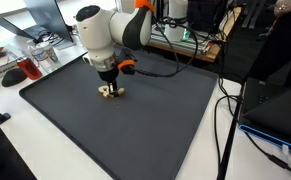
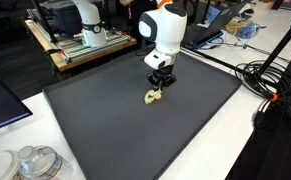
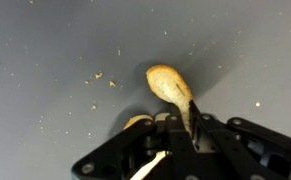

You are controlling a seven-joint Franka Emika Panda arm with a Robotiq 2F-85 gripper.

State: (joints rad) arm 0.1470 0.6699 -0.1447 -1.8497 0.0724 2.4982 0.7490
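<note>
Claw [image 3: 180, 125] down low, jaws pressed tight on a small piece of bread crust, whose end pokes out ahead, right at the dark mat [image 1: 145, 130]. Pale crumbs [image 3: 97, 77] dot the mat just beside it. The mat covers the white desk [image 2: 230, 150], and black cables [image 1: 223, 130] trail past the mat's edge.

The white arm [image 1: 103, 30] bends over from its base and points its wrist straight down. In both exterior views the gripper [image 2: 157, 88] hangs vertical and very low, with its fingertips at the surface. In the wrist view the black fingers [image 3: 213, 132] are drawn close together, with almost no gap between them.
</note>
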